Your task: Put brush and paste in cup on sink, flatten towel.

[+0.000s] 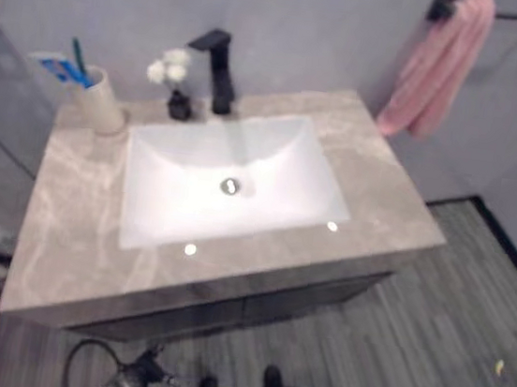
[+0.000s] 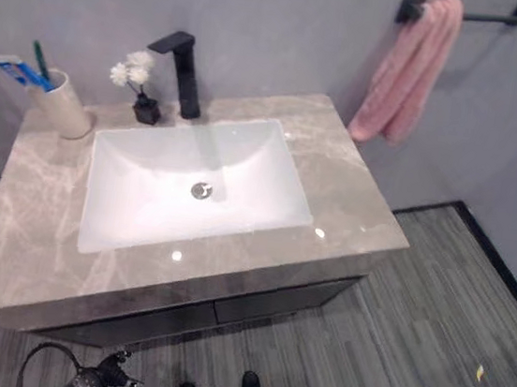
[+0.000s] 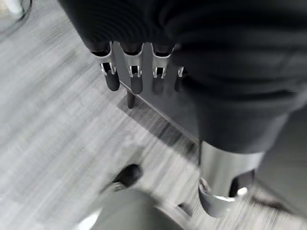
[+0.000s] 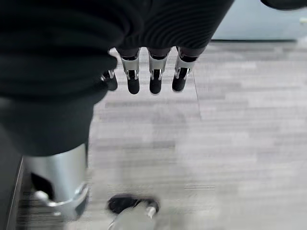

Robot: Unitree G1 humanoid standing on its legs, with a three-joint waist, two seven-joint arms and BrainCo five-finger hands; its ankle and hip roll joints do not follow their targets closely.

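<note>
A beige cup [image 1: 102, 104] stands at the back left corner of the marble counter [image 1: 389, 210]. A green toothbrush [image 1: 79, 60] and a blue and white paste tube [image 1: 57, 67] stick up out of it. A pink towel [image 1: 439, 69] hangs bunched at the left end of a black wall bar [image 2: 492, 16], right of the sink. My left hand [image 3: 134, 72] hangs over the wood-look floor, fingers relaxed and holding nothing. My right hand [image 4: 153, 76] hangs the same way, empty.
A white basin [image 1: 231, 185] is sunk in the middle of the counter. Behind it stand a black faucet [image 1: 219, 71] and a small dark vase of white flowers [image 1: 173, 84]. Grey plank floor lies right of the cabinet.
</note>
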